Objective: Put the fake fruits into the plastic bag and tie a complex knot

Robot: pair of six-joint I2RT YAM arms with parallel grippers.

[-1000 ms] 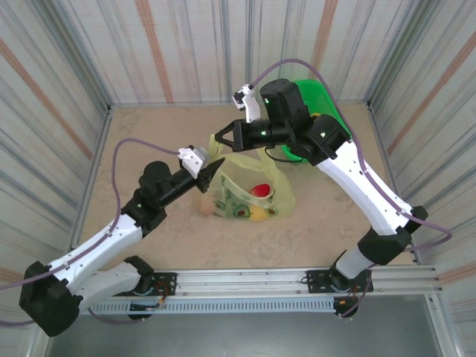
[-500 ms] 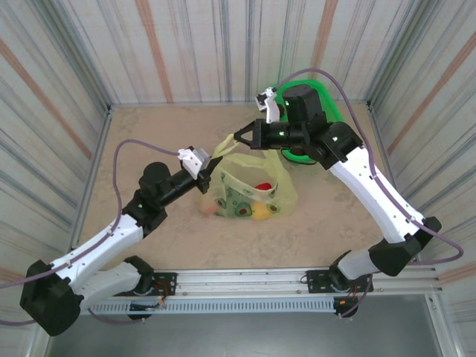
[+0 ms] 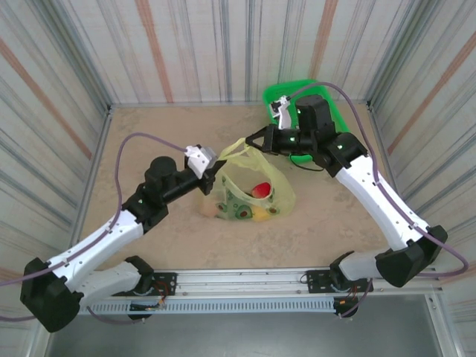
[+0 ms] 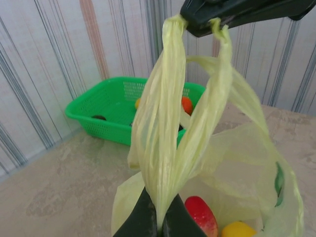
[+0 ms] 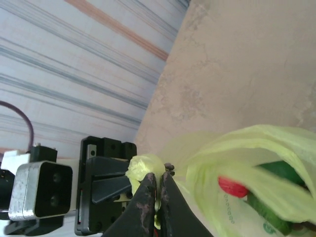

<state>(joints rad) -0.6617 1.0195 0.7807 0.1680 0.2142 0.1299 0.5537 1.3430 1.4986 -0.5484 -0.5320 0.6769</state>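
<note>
The yellow-green plastic bag (image 3: pixel 279 190) sits mid-table with fake fruits inside: a red one (image 3: pixel 260 190), a yellow one (image 3: pixel 259 214) and a peach one (image 3: pixel 210 210). Its handle strips (image 4: pixel 163 118) are stretched taut between both grippers. My left gripper (image 3: pixel 216 169) is shut on the strips low down, just above the bag's mouth (image 4: pixel 160 202). My right gripper (image 3: pixel 249 141) is shut on their bunched top end (image 5: pixel 158 177), seen overhead in the left wrist view (image 4: pixel 200 24). The knot is out of view.
A rigid green basket (image 3: pixel 277 95) stands at the back right behind the right arm, with an orange fruit (image 4: pixel 186 103) and a dark one (image 4: pixel 98 117) inside. Striped walls close in the table on three sides. The tan tabletop (image 3: pixel 149 126) spreads to the left.
The left gripper closed on the handle strips. The right gripper moved right and away from the left, still holding the handle end, drawing the strips taut and uncovering the basket.
</note>
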